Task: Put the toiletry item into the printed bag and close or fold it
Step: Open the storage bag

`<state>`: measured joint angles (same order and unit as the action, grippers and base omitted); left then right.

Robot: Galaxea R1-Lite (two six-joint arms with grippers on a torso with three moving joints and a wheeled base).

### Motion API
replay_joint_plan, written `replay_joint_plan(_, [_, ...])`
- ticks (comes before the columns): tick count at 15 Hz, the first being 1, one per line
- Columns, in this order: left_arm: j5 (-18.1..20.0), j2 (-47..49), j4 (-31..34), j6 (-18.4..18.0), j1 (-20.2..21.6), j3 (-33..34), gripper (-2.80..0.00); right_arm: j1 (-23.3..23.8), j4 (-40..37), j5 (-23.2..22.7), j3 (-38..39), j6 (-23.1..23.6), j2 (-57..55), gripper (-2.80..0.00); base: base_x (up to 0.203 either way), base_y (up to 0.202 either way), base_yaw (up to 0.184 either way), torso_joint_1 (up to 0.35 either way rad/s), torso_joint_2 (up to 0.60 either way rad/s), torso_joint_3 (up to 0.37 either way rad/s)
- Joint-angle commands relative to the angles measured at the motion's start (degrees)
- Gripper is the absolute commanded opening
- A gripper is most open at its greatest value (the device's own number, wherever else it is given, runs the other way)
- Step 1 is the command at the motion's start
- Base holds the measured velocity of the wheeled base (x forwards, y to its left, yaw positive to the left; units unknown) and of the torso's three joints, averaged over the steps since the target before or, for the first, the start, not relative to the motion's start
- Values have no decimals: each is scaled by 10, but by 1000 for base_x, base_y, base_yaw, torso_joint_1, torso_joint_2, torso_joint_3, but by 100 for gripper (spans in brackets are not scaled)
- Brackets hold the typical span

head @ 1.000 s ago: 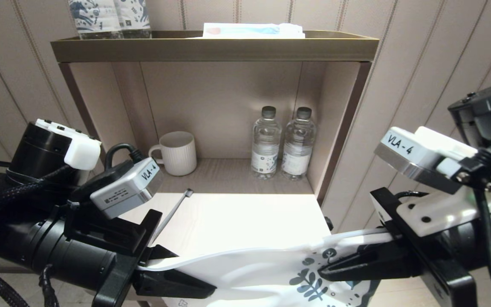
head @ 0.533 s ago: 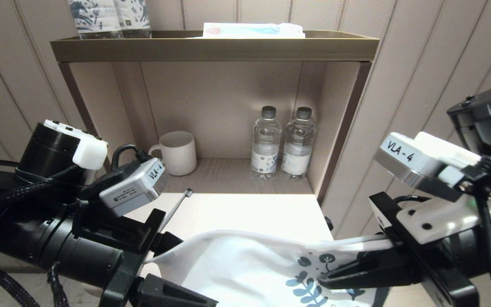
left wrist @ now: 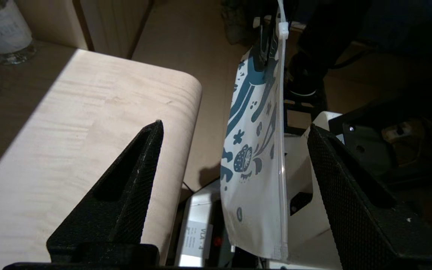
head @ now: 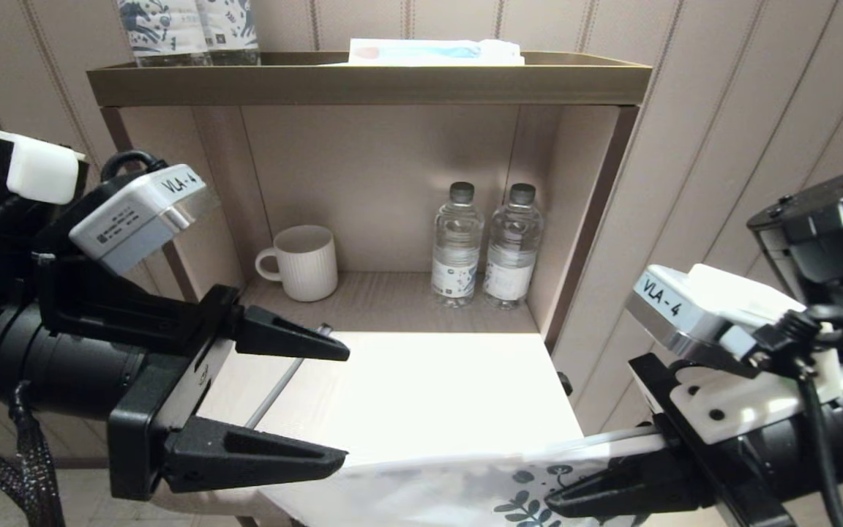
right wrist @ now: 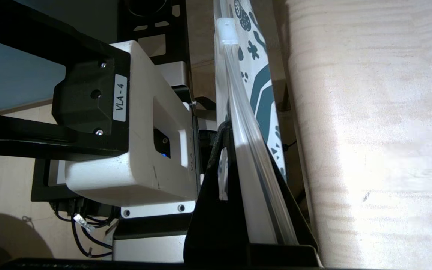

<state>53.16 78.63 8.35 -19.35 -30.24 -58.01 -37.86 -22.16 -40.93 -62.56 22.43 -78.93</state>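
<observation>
The printed bag (head: 465, 483) is hanging off the bench's (head: 421, 388) front edge, pinched at its zip end by the right claw (head: 560, 501). The toothbrush (head: 286, 377) is lying on the bench beyond the left claw's (head: 345, 406) wide-spread, empty fingers.

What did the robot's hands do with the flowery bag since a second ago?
The left hand let go of the bag, opened wide and lifted up off it. The bag's loose end dropped, so it now hangs from the right hand, which stays shut on its zip edge. The toothbrush on the table, the mug and the two water bottles stayed put.
</observation>
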Motion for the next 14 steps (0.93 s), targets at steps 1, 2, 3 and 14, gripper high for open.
replay_joint_plan(1, [4,-6,0,-1,8,-5,0,0,-1,-1,1,2,5,-280,0,0,0,0,0,0])
replay_joint_plan(2, [5,-2,0,0,9,-7,0,-2,-1,0,0,2,5,-280,0,0,0,0,0,0])
replay_joint_plan(3, [5,5,1,0,8,-17,0,-10,0,0,-1,2,1,-280,0,0,0,0,0,0])
replay_joint_plan(14, [1,71,0,0,-87,-62,0,-38,24,29,-30,2,-40,-280,0,0,0,0,0,0])
